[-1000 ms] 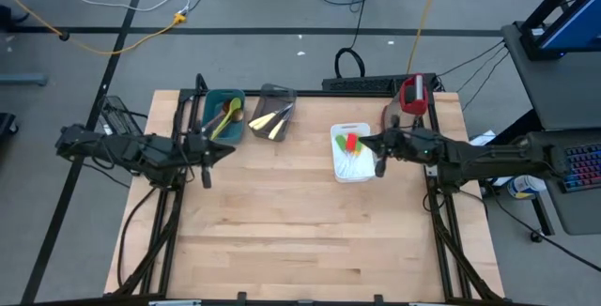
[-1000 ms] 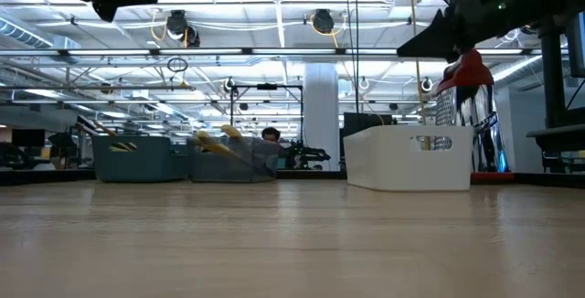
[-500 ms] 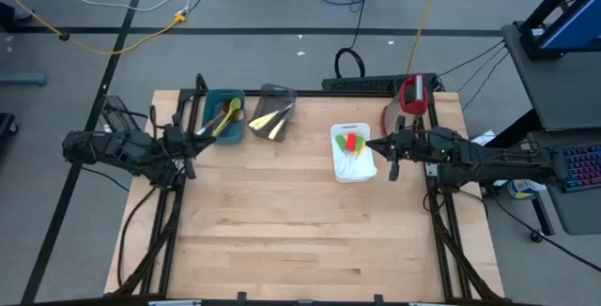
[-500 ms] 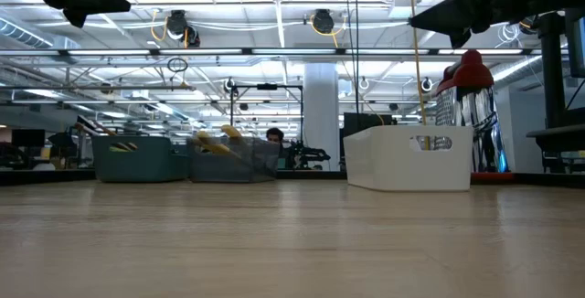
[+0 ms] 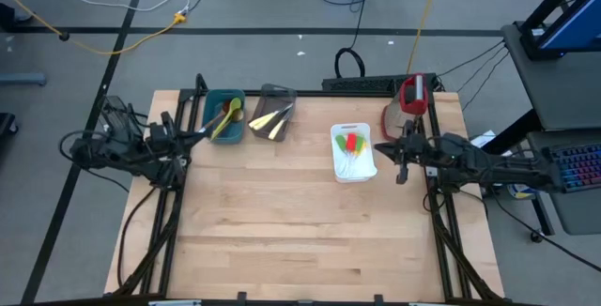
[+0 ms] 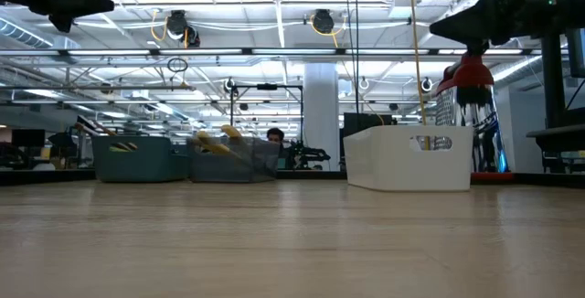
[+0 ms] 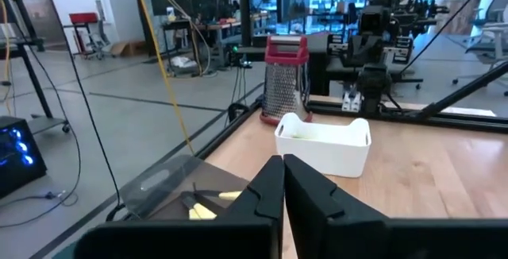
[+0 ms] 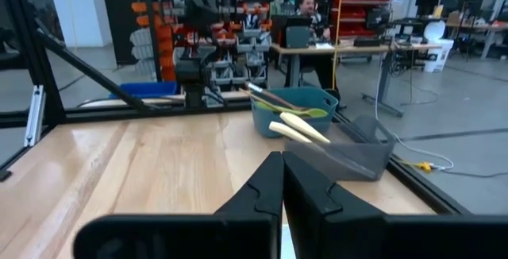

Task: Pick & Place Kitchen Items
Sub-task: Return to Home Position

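Slim utensils lie in three tubs at the table's far side. A wooden spoon and a green spoon lean in the teal tub (image 5: 224, 116). Pale-handled knives (image 5: 270, 120) lie in the grey tub (image 5: 273, 111). Red and green utensils (image 5: 349, 144) lie in the white tub (image 5: 352, 153). My left gripper (image 5: 194, 138) is shut and empty over the table's left edge, level with the teal tub. My right gripper (image 5: 401, 161) is shut and empty just right of the white tub, raised above the table.
A red-topped metal grater (image 5: 409, 100) stands at the far right corner, behind my right gripper. The near half of the wooden table (image 5: 300, 240) is bare. A person (image 8: 305, 6) sits at a desk in the room beyond the table.
My left gripper has drawn back from the teal tub toward the table's left edge. My right gripper has drawn back from over the white tub toward the table's right edge. Both stay raised.
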Robot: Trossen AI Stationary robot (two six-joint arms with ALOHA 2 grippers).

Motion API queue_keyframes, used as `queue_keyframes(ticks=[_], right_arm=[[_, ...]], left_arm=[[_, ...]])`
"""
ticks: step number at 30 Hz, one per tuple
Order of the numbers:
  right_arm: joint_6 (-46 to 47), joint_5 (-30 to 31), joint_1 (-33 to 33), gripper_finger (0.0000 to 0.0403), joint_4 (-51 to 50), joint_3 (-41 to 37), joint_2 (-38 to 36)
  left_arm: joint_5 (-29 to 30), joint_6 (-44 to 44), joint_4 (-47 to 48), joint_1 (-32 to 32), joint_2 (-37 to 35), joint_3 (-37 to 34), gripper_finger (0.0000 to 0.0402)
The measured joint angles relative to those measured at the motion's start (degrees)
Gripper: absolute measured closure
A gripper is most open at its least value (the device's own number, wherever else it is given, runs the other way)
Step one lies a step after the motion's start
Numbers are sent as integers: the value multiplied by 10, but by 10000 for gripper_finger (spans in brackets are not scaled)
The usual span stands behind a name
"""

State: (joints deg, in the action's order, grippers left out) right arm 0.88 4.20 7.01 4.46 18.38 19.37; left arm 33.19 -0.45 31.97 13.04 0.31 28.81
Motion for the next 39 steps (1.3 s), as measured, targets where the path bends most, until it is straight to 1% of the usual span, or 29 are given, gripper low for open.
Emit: queue_keyframes(ticks=[5, 12, 14, 17, 19, 22, 26, 33, 37, 39], right_arm=[[0, 0, 0, 403, 0, -24, -42], [7, -1, 0, 403, 0, -59, -96], [15, -1, 0, 403, -1, -70, -110], [16, -4, 0, 403, 0, -84, -128], [16, -17, 0, 403, 0, -94, -139], [17, -43, 0, 403, 13, -108, -150], [29, -44, 0, 403, 14, -122, -161], [33, -44, 0, 403, 15, -153, -177], [33, -44, 0, 403, 13, -159, -177], [29, -44, 0, 403, 13, -160, -177]], left_arm=[[-4, -12, -51, 0, 0, -29, 382], [-8, 2, -134, 0, 0, -110, 399], [-9, 4, -154, 0, 0, -138, 394], [-9, 20, -210, 0, 0, -173, 384], [-15, 34, -239, 0, 0, -199, 382], [-37, 49, -306, 0, 0, -233, 381], [-63, 75, -378, 0, 0, -280, 381], [-68, 73, -376, 0, 1, -282, 380], [-71, 33, -360, 0, 1, -281, 380], [-70, 28, -361, 0, 1, -281, 380]])
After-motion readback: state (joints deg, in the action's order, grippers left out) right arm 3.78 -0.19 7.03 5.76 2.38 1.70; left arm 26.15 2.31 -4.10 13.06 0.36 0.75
